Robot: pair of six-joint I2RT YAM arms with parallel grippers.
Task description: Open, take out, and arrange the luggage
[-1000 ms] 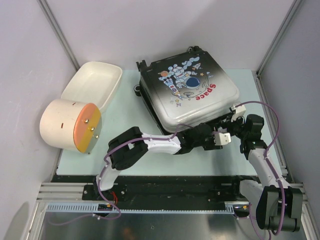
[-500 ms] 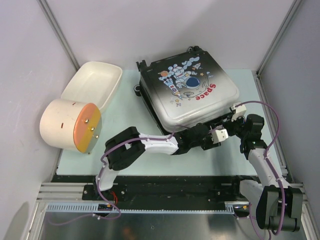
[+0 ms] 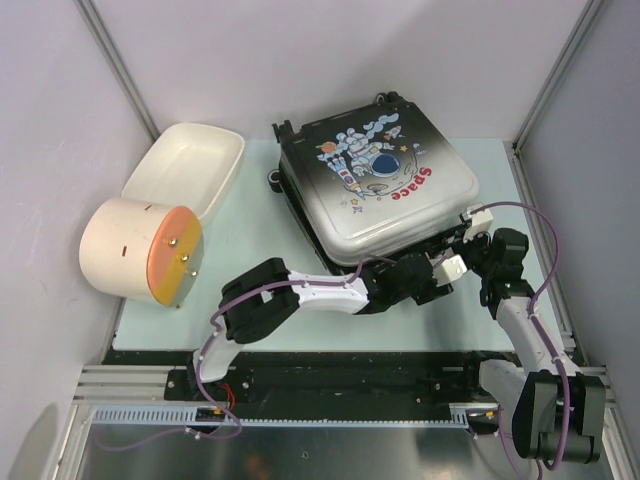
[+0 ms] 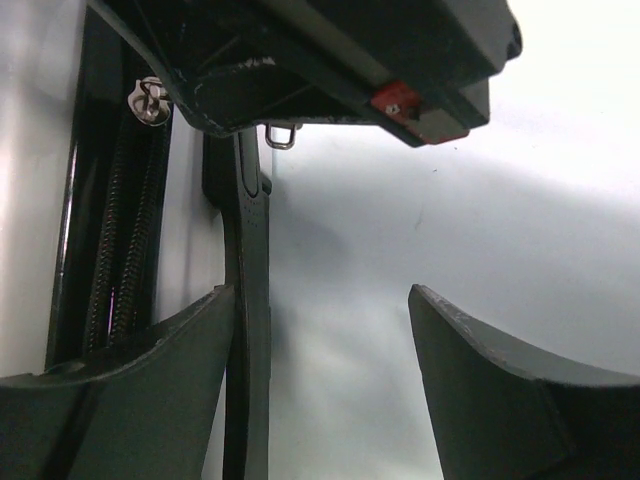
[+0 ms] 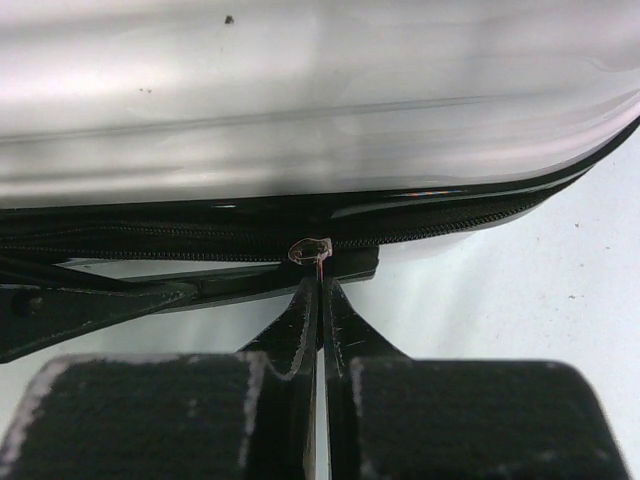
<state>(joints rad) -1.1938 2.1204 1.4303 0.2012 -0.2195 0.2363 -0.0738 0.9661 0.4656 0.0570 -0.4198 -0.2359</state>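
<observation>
The luggage lies closed and flat toward the bench's far right corner. Its stiff, slick shell likely gives little purchase, so work the zip. The cylinder and tub crowd the left edge. Left jaws gape wide beside its near edge; right jaws pinch the zipper pull.

Table bears luggage; tub; cylinder.
</observation>
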